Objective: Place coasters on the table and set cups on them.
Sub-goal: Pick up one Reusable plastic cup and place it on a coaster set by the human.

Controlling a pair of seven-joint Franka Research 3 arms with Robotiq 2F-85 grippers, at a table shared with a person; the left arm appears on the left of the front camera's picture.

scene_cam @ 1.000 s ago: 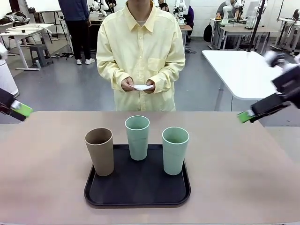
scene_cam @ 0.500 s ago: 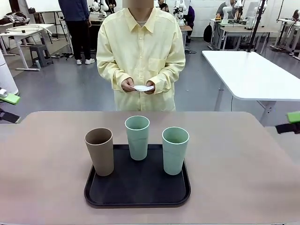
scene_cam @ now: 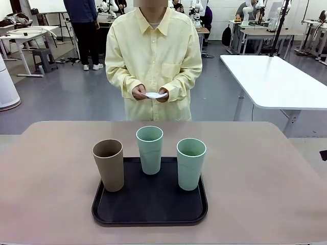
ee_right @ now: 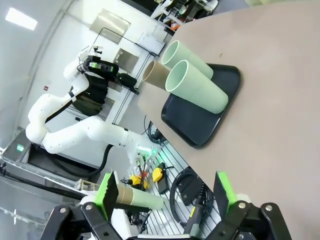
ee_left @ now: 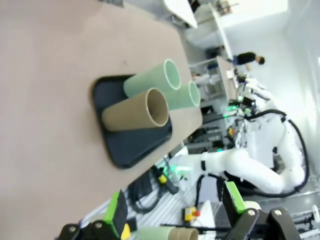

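Wide open, the left gripper point(ee_left: 176, 207) has its green pads point(ee_left: 119, 215) spread far apart with nothing between them and touching nothing; in its wrist view it hangs off the surface point(scene_cam: 51, 178), beyond the edge. On that beige-brown surface a black tray point(scene_cam: 149, 206) lies at the middle of the near edge, and all three cups stand upright on it. The tan-brown cup point(scene_cam: 109, 164) is at the tray's left edge, one mint cup point(scene_cam: 149, 149) stands at the tray's far edge in the middle, and the other mint cup point(scene_cam: 191, 163) is toward the tray's right edge; none of them touch. Past the far edge stands a person in a pale yellow shirt, and the person's hands point(scene_cam: 138, 92) hold the white coasters point(scene_cam: 156, 95) flat at waist height, clear of the surface; how many there are I cannot tell. The right gripper point(ee_right: 164, 192) is likewise fully spread and empty, off the surface's edge.
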